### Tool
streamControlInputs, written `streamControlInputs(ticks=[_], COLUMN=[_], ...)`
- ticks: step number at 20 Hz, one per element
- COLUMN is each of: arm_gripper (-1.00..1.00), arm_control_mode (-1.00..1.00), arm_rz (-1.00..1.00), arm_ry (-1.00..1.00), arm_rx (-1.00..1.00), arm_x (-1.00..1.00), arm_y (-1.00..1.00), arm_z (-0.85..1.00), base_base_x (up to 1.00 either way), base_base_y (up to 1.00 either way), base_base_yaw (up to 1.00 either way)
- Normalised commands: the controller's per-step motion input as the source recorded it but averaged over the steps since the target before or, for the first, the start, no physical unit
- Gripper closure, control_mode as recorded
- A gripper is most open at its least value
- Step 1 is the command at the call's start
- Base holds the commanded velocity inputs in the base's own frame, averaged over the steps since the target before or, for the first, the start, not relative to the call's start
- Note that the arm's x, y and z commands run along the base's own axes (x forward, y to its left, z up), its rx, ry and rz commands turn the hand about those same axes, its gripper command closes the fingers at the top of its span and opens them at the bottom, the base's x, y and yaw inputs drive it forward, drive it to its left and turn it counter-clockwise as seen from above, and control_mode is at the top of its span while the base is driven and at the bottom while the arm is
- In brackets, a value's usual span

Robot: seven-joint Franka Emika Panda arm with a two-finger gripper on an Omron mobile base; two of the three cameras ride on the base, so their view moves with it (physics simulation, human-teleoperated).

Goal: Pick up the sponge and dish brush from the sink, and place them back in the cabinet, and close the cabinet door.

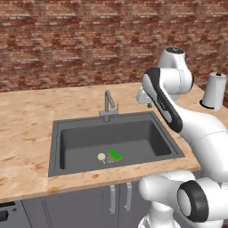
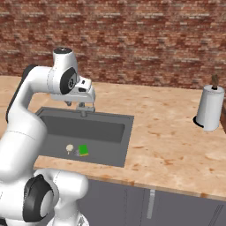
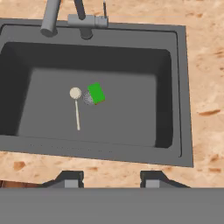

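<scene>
We see the sponge (image 3: 96, 93) and dish brush (image 3: 76, 100) side by side in the sink (image 3: 181, 87), centre frame. The faucet (image 3: 74, 17) stands upper left. In the right base view, a paper towel roll (image 2: 208, 108) stands on the countertop (image 2: 167, 132), far right.

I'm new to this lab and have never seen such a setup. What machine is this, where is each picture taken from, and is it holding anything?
It is a white robot arm with a two-finger gripper, in a rendered kitchen. Two pictures come from cameras behind the arm, left and right; the third looks down from its hand. In the sink lie the green sponge and the dish brush, side by side. A faucet stands at the sink's back, a paper towel roll on the counter. The gripper is open above the sink, holding nothing.
</scene>
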Motion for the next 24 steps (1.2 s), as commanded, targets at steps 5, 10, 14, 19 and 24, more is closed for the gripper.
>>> streamControlInputs(ticks=[5,10,14,19,24], arm_gripper=[-1.0,-1.0,-1.0,-1.0,-1.0], arm_control_mode=[-1.0,-1.0,-1.0,-1.0,-1.0], arm_rz=[0.0,0.0,0.03,0.11,0.14], arm_ry=[0.0,0.0,-0.04,-0.05,-0.07], arm_rx=[0.01,0.07,0.16,0.16,0.09], arm_x=[-0.06,-0.13,-0.16,-0.13,-0.04], arm_y=[0.0,-0.03,-0.01,-0.01,0.0], arm_z=[-0.01,-0.06,-0.12,-0.19,-0.25], base_base_x=[0.0,0.0,0.0,0.0,0.0], base_base_y=[0.0,0.0,0.0,0.0,0.0], base_base_yaw=[0.0,0.0,0.0,0.0,0.0])
